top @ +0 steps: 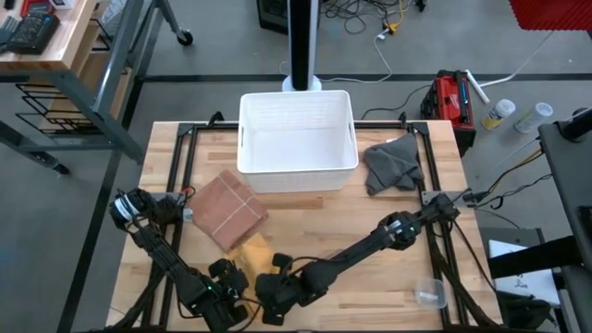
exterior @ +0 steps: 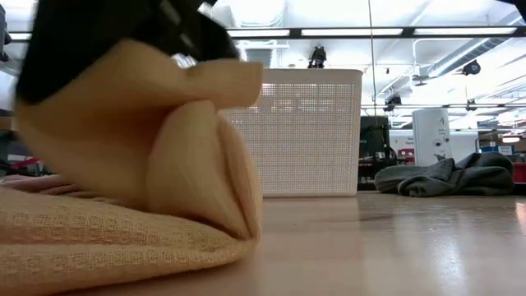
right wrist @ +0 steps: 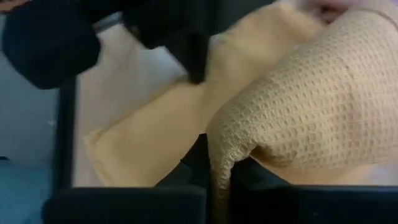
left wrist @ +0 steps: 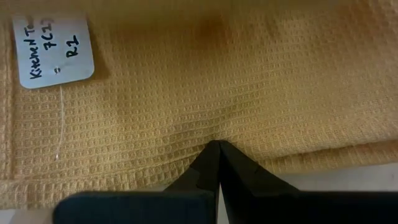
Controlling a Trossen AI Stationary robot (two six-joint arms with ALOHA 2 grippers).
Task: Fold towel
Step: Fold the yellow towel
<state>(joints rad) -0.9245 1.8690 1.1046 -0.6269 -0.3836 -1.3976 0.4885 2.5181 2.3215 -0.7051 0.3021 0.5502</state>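
A yellow waffle-weave towel [top: 252, 251] lies near the table's front edge, partly hidden under both grippers. In the low view it is the yellow towel [exterior: 123, 164], with one part bunched up above the flat part on the table. A white label [left wrist: 53, 50] is fixed to it. My left gripper [top: 228, 280] and my right gripper [top: 276, 277] are each shut on it, close together at its near side. A folded brown towel [top: 229, 209] rests flat on the table, touching the yellow one's far end. My left gripper pinches the yellow towel between its two shut fingers, a little in from an edge [left wrist: 217, 140]. The cloth puckers toward the fingertips. Whether one layer or several, I cannot tell. My right gripper pinches a raised fold of the yellow towel [right wrist: 219, 152] between its two fingers. The fold bulges up over the fingers, lifted off the table, while the rest of the towel [right wrist: 143, 146] lies flat on the wood.
A white perforated basket [top: 298, 139] stands at the table's far middle. A crumpled grey towel [top: 392, 165] lies to its right. A clear plastic cup [top: 430, 293] sits near the front right. Bare wood lies between the right arm and the basket.
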